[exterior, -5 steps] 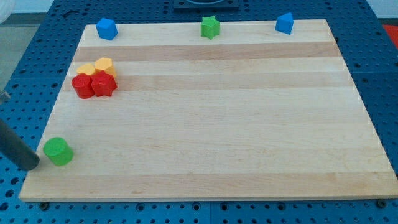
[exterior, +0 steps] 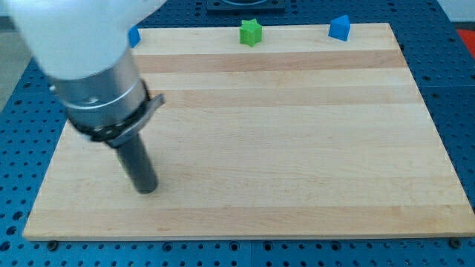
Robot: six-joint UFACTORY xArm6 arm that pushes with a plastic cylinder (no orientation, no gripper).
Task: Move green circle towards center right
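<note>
- You have no fingers on this arm, so nothing opens or closes; my tip [exterior: 147, 188] rests on the surface [exterior: 297, 148] at the view's lower left.
- You cannot see the green circle: the arm likely hides it.
- You can see a green star [exterior: 251, 32] and blue block [exterior: 340, 27] along the view's top.
- Judged from this, the center right is bare; the push remains.

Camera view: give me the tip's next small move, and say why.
Probably ease my tip on toward the view's right. No green circle shows; the arm hides the board's upper left, and only a green star and blue blocks show along the top. It still has to go right.
</note>
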